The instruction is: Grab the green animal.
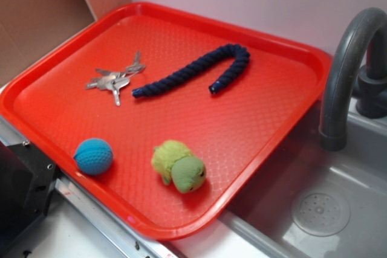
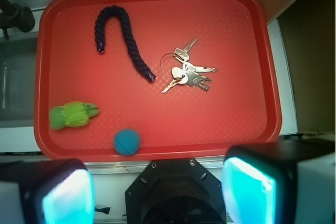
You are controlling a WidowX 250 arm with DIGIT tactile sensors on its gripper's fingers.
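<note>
Lime-green plush turtle lies on the red tray, well ahead and left of the gripper; jaws spread open, empty.

The exterior view looked down at a slant from near the red tray, with the sink at right, while the wrist view looked straight down from higher, both sharing the whole tray.

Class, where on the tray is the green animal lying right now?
In the exterior view, the green animal lies near the red tray's front edge, right of the blue ball.
</note>
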